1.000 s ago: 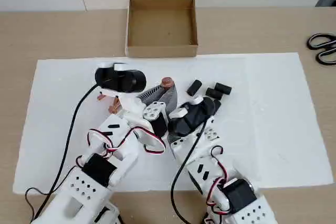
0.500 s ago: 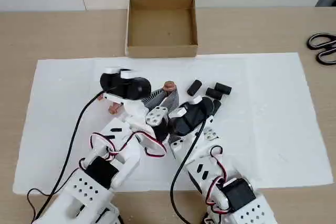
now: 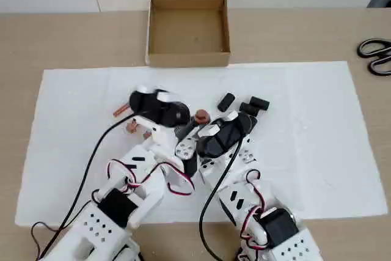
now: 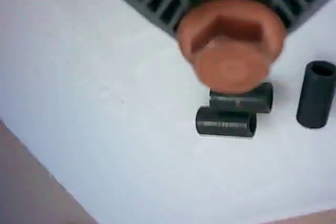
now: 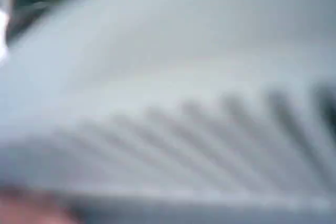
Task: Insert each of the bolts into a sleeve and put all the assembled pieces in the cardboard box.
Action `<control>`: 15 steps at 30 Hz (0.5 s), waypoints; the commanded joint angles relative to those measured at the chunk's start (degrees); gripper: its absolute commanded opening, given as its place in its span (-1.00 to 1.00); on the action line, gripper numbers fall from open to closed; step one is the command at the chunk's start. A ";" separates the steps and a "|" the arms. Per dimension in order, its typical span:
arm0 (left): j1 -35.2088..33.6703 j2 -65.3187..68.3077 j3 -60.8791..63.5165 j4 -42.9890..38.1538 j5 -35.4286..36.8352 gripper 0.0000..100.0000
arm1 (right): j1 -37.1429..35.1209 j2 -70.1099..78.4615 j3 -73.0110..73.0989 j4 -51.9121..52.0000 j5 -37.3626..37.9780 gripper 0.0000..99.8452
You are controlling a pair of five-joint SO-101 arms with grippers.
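Evidently a copper bolt point(image 4: 231, 45) is clamped by its shank in the left hand point(image 3: 195, 120), above the middle of the white sheet point(image 3: 317, 151). Three black sleeves point(image 4: 226, 121) lie just beyond it, prob. so the bolt can be lined up w/ one. The right hand point(image 3: 214, 137) is parked beside it, low over the sheet; apart or together can't be told. More bolts point(image 3: 131, 126) are left loose toward the sheet's left edge. The cardboard box point(image 3: 188, 59), w/ nothing inside, is set at the table's far edge, ready for assembled pcs.
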 commanded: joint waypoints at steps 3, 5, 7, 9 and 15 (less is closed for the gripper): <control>0.18 -1.58 -0.22 2.46 -0.35 -0.99 | 0.04 -0.84 -1.58 -1.71 -0.26 -0.99; 0.18 -1.67 -0.22 2.46 -0.35 -0.99 | 0.04 -0.84 -1.58 -1.71 -0.26 -0.99; 0.18 -1.76 -0.04 2.73 -0.35 -0.99 | 0.04 -0.84 -1.58 -1.71 -0.26 -0.99; 0.18 -1.85 0.40 3.34 -0.35 -0.99 | 0.04 -0.84 -1.58 -1.71 -0.26 -0.99; 0.53 -1.85 0.04 7.56 -0.35 -0.97 | 0.04 -0.84 -1.58 -1.71 -0.18 -0.99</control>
